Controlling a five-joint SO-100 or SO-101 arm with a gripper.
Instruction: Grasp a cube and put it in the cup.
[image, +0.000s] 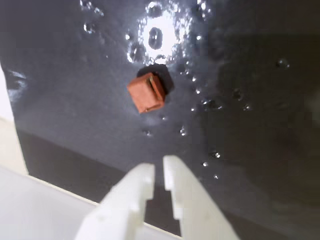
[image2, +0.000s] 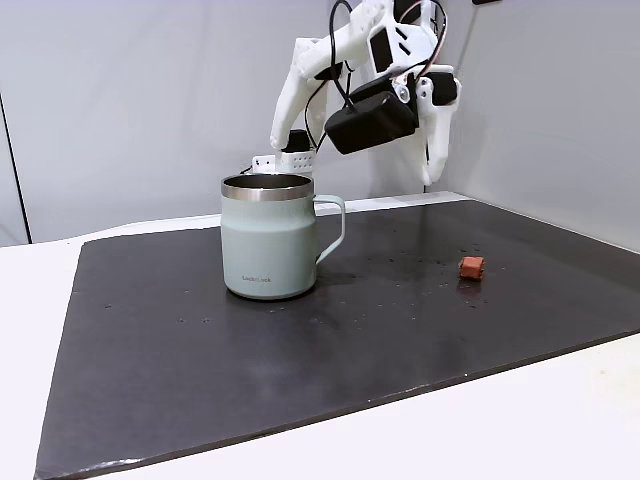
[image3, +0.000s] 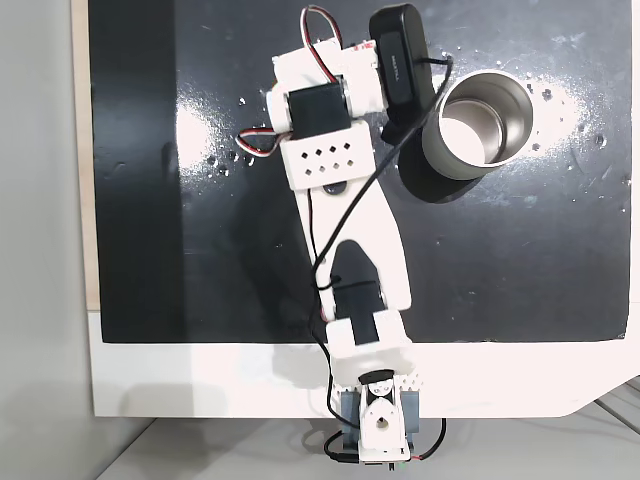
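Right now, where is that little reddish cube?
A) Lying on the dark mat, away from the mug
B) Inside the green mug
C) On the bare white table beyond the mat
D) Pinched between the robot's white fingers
A. In a fixed view the cube lies on the dark mat, apart from the mug; in the wrist view the gripper holds nothing, short of the cube.

Wrist view looks down close over the gripper at the mat; one fixed view low, side-on; another straight overhead; both share the cup.
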